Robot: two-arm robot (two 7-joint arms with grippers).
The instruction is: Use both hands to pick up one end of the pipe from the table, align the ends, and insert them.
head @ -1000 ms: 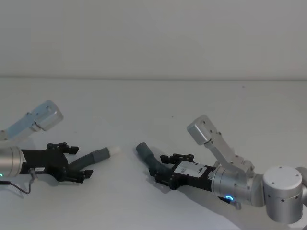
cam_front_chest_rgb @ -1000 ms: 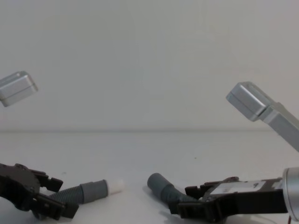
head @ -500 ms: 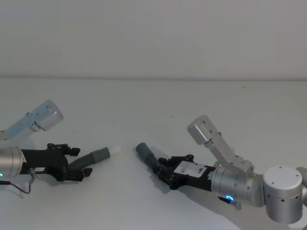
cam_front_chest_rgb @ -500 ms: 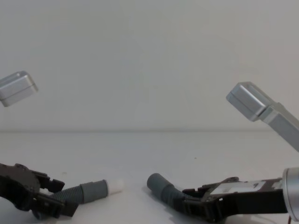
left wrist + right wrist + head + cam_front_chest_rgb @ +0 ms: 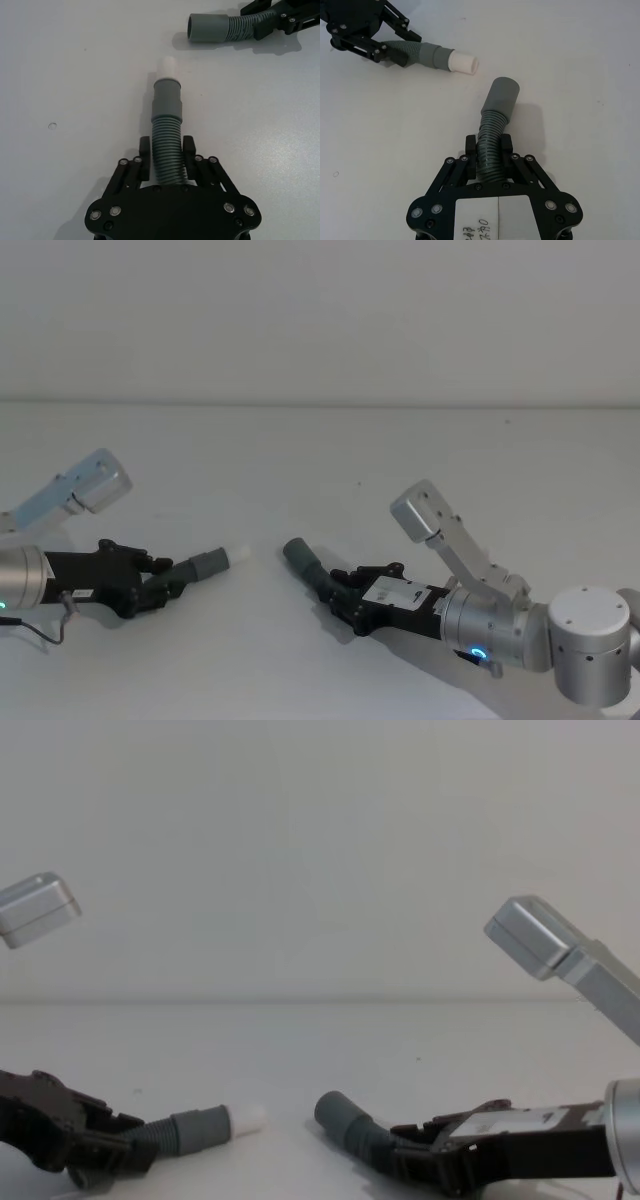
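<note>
Grey and ribbed, the light hose (image 5: pixel 205 564) lies low over the white desk (image 5: pixel 420 450) on the left side. The left pincer (image 5: pixel 165 582) is closed on its ribbed part, with both fingers (image 5: pixel 144 150) pressed against its sides. Its collar (image 5: pixel 166 102) and white tip (image 5: pixel 168 66) stick out ahead, pointing toward the middle of the desk. Over on the right, the right pincer (image 5: pixel 338 592) is clamped the same way on the ribs of the dark hose (image 5: pixel 303 562), whose smooth cuff (image 5: pixel 501 95) angles off toward the left. Tip and cuff are near one another but apart, with bare desk between them, and they are not in line. From the chest view both hoses sit at or just above the desk; I cannot tell whether they touch it
</note>
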